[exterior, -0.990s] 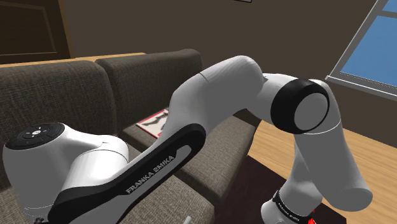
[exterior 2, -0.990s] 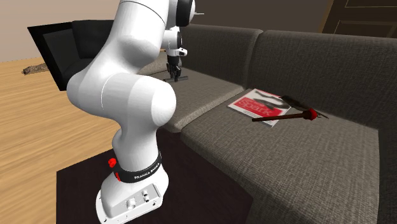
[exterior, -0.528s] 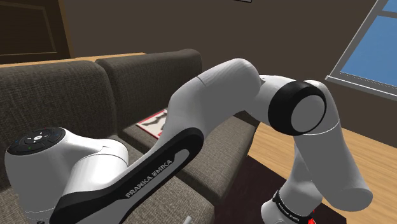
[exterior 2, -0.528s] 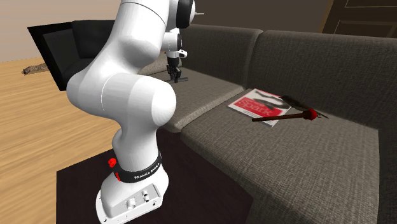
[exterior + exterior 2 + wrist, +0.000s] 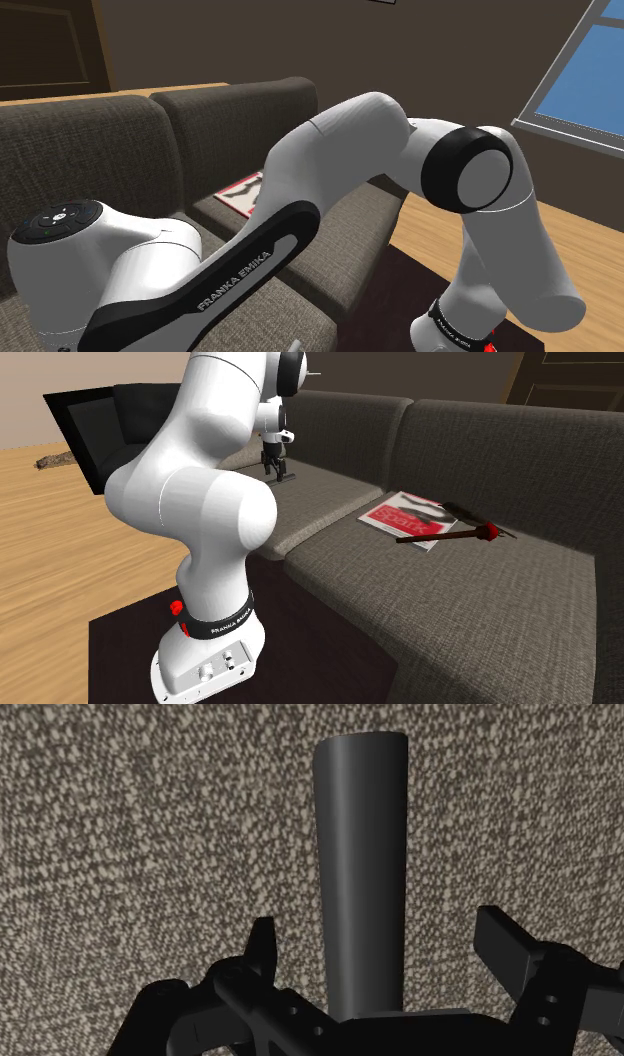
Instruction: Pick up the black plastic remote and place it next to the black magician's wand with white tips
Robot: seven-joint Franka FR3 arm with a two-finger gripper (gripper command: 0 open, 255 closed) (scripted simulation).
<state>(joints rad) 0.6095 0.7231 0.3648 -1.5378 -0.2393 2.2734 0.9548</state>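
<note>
Hovering over the dark remote [image 5: 360, 874] on the sofa cushion [image 5: 120, 824], I hold my gripper [image 5: 378, 926] open, fingers [image 5: 262, 944] either side, not touching. Next I should go lower and squeeze it.

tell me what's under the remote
The dark grey remote lies flat on the speckled sofa cushion, with the open hand straddling it. Whatever is directly beneath it is covered, and its near end is hidden behind the hand.
</note>
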